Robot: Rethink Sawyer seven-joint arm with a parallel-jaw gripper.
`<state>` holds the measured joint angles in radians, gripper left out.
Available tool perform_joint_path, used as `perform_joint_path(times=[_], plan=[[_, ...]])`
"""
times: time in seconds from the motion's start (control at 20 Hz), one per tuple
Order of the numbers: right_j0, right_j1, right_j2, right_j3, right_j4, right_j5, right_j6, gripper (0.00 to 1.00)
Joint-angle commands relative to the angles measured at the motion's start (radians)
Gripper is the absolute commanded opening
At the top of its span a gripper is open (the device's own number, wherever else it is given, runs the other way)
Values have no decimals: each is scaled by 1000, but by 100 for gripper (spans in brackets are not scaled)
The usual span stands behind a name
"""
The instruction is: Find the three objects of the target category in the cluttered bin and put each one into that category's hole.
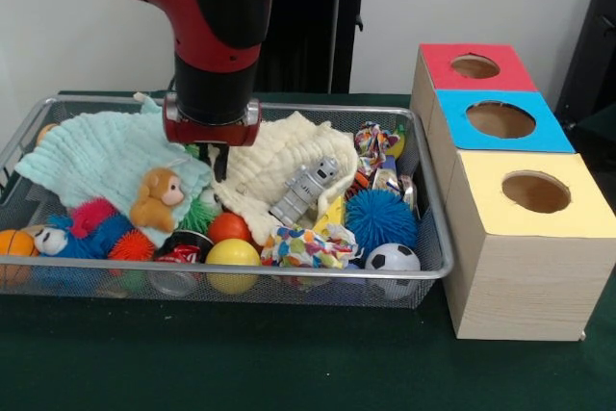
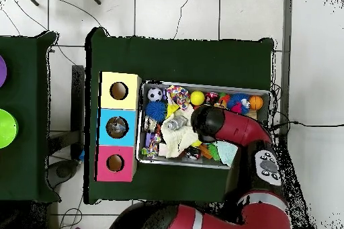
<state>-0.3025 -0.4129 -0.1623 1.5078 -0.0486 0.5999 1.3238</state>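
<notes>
Claw point(image 1: 214, 153) down among the bin's point(image 1: 435, 209) clutter.
Whether it grips is hidden; cream cloth point(image 1: 279, 156) just beside it.

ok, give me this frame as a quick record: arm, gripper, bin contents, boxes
arm: reaches down into the bin, over its middle
gripper: low among the cloths; open or shut cannot be told
bin contents: pale green cloth, cream cloth, grey toy robot, plush monkey, blue spiky ball, soccer ball, yellow ball
boxes: three in a row beside the bin, each with a round hole on top: red box, blue box, yellow box
held: nothing visible
</notes>
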Motion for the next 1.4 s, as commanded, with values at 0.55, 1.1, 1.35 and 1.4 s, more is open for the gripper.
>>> perform_joint_path(times=[0.55, 1.1, 1.35, 1.4], plan=[[-76, -68, 168, -159, -127, 158, -136, 0], [-82, -40, 202, -304, -131, 285, -118, 0], [-75, -32, 199, -344, -138, 325, -113, 0], [-76, -31, 202, -346, -138, 330, -116, 0]])
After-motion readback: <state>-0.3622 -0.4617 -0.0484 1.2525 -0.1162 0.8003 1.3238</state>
